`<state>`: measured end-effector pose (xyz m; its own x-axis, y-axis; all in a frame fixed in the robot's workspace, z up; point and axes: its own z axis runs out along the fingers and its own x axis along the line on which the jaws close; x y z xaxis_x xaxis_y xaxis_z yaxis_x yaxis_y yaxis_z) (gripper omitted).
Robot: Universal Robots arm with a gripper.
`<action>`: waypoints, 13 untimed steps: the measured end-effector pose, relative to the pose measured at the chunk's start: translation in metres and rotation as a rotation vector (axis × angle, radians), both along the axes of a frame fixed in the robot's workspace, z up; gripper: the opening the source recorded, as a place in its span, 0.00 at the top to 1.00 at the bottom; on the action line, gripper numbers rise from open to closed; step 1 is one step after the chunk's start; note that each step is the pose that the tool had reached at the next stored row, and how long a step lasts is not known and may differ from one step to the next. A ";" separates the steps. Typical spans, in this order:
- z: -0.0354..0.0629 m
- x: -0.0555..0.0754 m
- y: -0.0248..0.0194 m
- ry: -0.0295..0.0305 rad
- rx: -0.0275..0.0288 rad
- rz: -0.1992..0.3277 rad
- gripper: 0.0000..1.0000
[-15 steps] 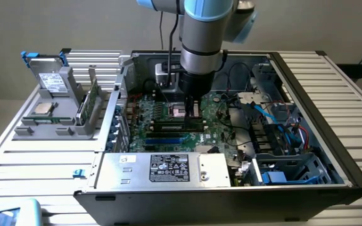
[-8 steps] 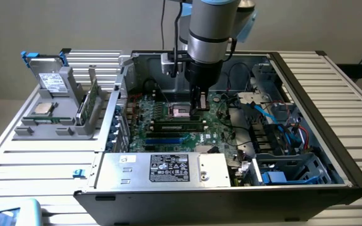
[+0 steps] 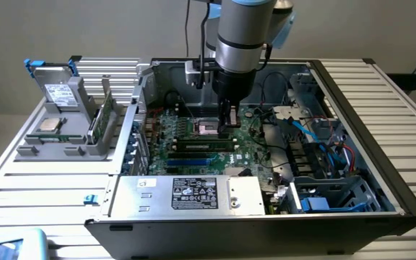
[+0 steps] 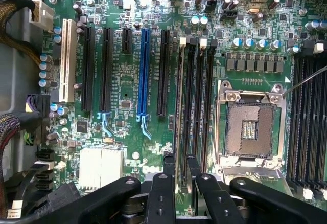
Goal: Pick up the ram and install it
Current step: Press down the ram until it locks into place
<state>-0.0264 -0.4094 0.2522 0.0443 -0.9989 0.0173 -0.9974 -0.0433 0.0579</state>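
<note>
Green motherboard (image 3: 201,143) fills the open computer case (image 3: 352,124). Beside its empty processor socket (image 4: 251,128), the ram (image 4: 179,127) stands edge-on in a memory slot, the jaws (image 4: 178,163) nearly closed around its end. Cables (image 3: 316,135) crowd the case past the socket.

the arm (image 3: 242,32) comes straight down from above, its silver and black wrist segments stacked upright, with a cable running alongside it. the gripper (image 3: 229,120) points vertically downward at the arm's lower end. in the wrist view the gripper (image 4: 178,163) shows two thin black fingers (image 4: 168,170) standing parallel and close together with a narrow gap between them, their linkage bars spreading out to either side behind.
</note>
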 end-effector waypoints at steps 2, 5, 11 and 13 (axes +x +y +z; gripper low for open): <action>0.0000 0.000 0.0000 0.0016 0.0000 0.000 0.76; 0.0000 0.000 0.0000 0.0039 0.0000 0.000 0.79; -0.0002 0.000 0.0001 0.0076 -0.0009 0.000 0.89; -0.0016 -0.001 0.0001 0.0069 -0.0113 0.000 0.89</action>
